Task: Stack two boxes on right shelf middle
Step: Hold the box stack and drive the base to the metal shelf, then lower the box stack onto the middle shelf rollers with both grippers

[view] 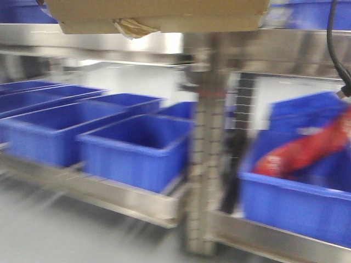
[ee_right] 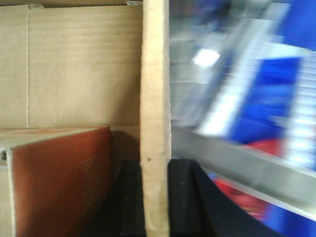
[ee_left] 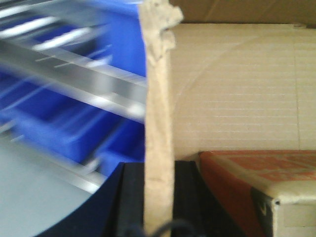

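The shelf rack [view: 109, 44] fills the front view, blurred: a shiny steel beam runs across the top, and a grey perforated upright [view: 205, 153] stands in the middle. Blue bins [view: 137, 148] sit on the lower level, and the right-hand one holds a red packet [view: 307, 150].

The cardboard box [view: 159, 11] sits at the top edge of the frame, in front of the beam and above the upright. Whether it rests on anything cannot be told. It is plain brown corrugated board.

The left gripper [ee_left: 158, 202] is clamped on one upright wall of the box, with a black finger [ee_left: 131, 197] on each side. That wall's top edge is torn and ragged. The right gripper [ee_right: 155, 202] pinches the opposite wall the same way.

A red-orange carton [ee_left: 247, 168] lies inside the box. A crumpled tape scrap [view: 131, 27] hangs from the box's lower front edge.
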Motion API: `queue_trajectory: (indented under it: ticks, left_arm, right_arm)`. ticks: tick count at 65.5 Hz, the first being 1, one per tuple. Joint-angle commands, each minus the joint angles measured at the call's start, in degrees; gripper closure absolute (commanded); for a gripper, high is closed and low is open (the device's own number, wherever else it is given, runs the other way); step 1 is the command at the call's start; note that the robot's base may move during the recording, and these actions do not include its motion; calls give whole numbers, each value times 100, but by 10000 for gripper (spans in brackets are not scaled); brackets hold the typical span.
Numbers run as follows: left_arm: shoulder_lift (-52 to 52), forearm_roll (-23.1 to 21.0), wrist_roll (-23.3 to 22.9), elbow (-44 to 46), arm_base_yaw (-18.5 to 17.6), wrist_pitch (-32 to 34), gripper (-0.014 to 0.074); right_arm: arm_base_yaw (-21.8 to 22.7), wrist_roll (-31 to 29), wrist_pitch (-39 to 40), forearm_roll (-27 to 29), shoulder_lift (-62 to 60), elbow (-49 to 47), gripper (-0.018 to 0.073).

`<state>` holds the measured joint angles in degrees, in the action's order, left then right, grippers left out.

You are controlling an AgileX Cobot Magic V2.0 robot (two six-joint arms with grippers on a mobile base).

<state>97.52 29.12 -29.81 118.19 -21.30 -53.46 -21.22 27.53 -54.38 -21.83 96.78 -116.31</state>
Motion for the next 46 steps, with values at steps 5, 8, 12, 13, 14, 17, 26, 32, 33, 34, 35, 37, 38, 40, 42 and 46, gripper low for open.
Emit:
queue_trajectory:
  ticks: [5,8,12,13,14,17,26,32,33,34,35,37,38,40,42,46]
  left_arm:
    - [-60,107,4,59,-1,228,707]
    - [-60,107,4,59,-1,228,707]
    - [-60,107,4,59,-1,228,707]
    - [-60,107,4,59,-1,228,707]
    - [-60,107,4,59,-1,228,707]
    - [-60,107,4,59,-1,228,707]
    - [-60,107,4,59,-1,228,707]
    - [-60,107,4,59,-1,228,707]
    - [-60,107,4,59,-1,228,707]
    - [-60,107,4,59,-1,228,707]
    - [-60,107,4,59,-1,228,707]
    - [-60,107,4,59,-1,228,707]
    - [-60,107,4,59,-1,228,707]
    - [-60,107,4,59,-1,228,707]
    - [-60,107,4,59,-1,228,707]
    - [-60,107,4,59,-1,228,707]
  right_arm:
    - [15,9,341,-96,-102,-82,721]
    - [15,9,341,-96,-102,-82,721]
    - [15,9,341,-96,-102,-82,721]
    - [15,9,341,-96,-102,-82,721]
    - [15,9,341,-96,-102,-82,721]
    - [15,9,341,-96,-102,-82,721]
    - [15,9,341,-96,-102,-82,721]
    - [15,9,341,-96,-102,-82,721]
    - [15,9,341,-96,-102,-82,721]
    - [15,9,341,-96,-102,-82,721]
    - [15,9,341,-96,-102,-82,721]
    - [15,9,341,-96,-102,-82,721]
    - [15,9,341,-96,-102,-82,721]
    - [15,9,341,-96,-102,-82,721]
    - [15,9,341,-96,-102,-82,721]
    - [15,9,341,-96,-102,-82,721]
